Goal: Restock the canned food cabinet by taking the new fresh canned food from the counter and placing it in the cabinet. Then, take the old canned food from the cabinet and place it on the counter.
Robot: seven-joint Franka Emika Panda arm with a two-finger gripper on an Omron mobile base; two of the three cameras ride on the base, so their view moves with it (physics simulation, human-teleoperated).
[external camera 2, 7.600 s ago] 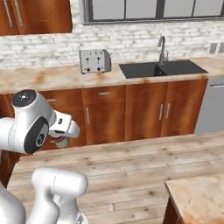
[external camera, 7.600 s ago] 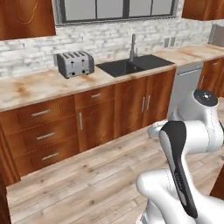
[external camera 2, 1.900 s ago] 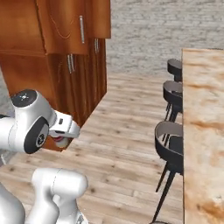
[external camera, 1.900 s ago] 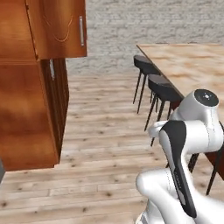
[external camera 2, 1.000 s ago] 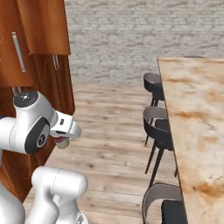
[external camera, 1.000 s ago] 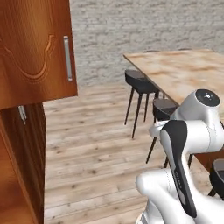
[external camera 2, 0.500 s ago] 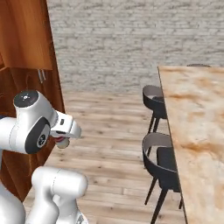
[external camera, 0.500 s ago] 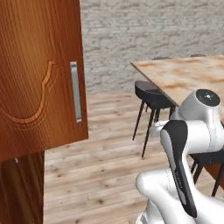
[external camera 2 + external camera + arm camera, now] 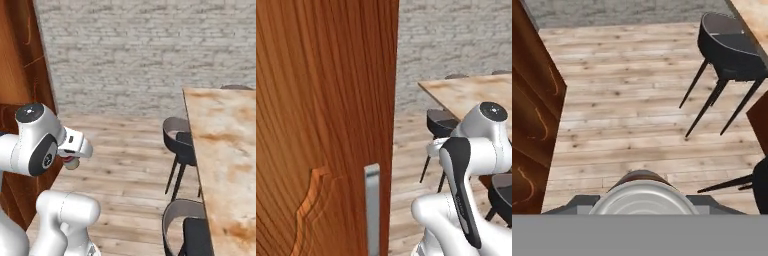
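The hand (image 9: 643, 207) is clamped on the new canned food (image 9: 643, 197), whose round grey metal top sits right at the bottom of the hand view with a rim of reddish-brown showing behind it, the dark fingers pressed against its two sides. From the right base view the same can (image 9: 70, 162) shows as a small reddish lump tucked under the white wrist, held up in the air well above the plank floor (image 9: 125, 155), out in front of the arm's shoulder. Close on the left stands the canned food cabinet (image 9: 321, 115): one of its reddish-brown doors swings wide toward the left base camera, with the carved arch line and the slim silver handle (image 9: 372, 210) low on it. In the hand view the cabinet's carved front (image 9: 534, 125) runs down the left edge, and the can hangs over bare floor just beside it, not inside it. To the right lies the counter (image 9: 225, 150), a pale stone slab with rusty-orange blotches, well apart from the can. Dark stools (image 9: 178, 145) on thin splayed legs stand along its near edge, between the counter and the open floor. One of them (image 9: 728, 42) sits at the upper right of the hand view. A grey brick wall (image 9: 140, 55) closes the room behind.
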